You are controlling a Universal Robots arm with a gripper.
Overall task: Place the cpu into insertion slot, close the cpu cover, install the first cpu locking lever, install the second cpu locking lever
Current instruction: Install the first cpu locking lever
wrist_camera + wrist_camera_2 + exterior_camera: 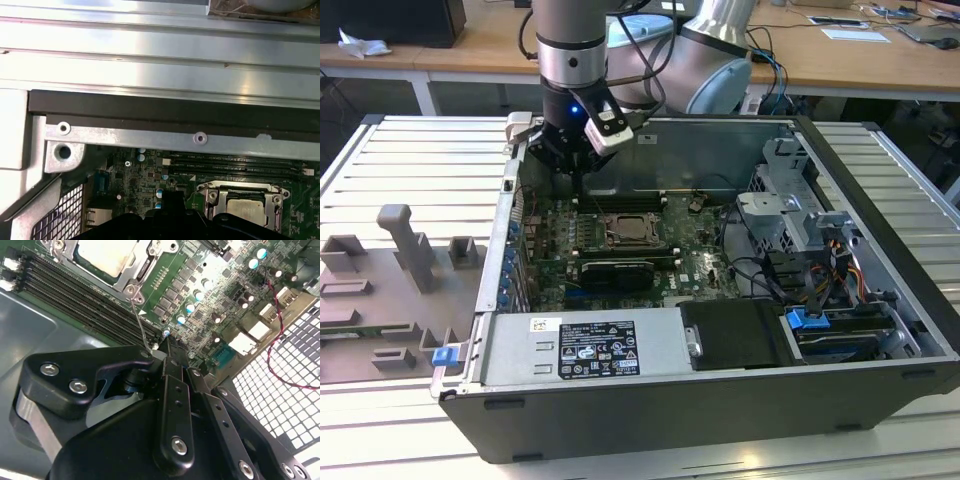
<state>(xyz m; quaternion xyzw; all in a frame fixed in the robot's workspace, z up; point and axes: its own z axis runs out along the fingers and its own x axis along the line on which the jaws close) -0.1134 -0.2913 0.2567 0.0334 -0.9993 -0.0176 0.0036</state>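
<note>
Fingers (172,390) look together. Gripper (176,359) tips sit at the free end of a thin wire locking lever (141,322); I can't tell if it's pinched. Lever runs back to the insertion slot (131,290) corner. The cpu (105,255) is seated there, cpu cover (144,262) down flat around it.

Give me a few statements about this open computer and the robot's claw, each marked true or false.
1. The cpu lies in the insertion slot. True.
2. The cpu cover stands upright. False: it lies flat around the cpu.
3. The gripper carries the cpu. False: the cpu sits in the slot, apart from the gripper.
4. The gripper is inside the open computer case, above the motherboard. True.
</note>
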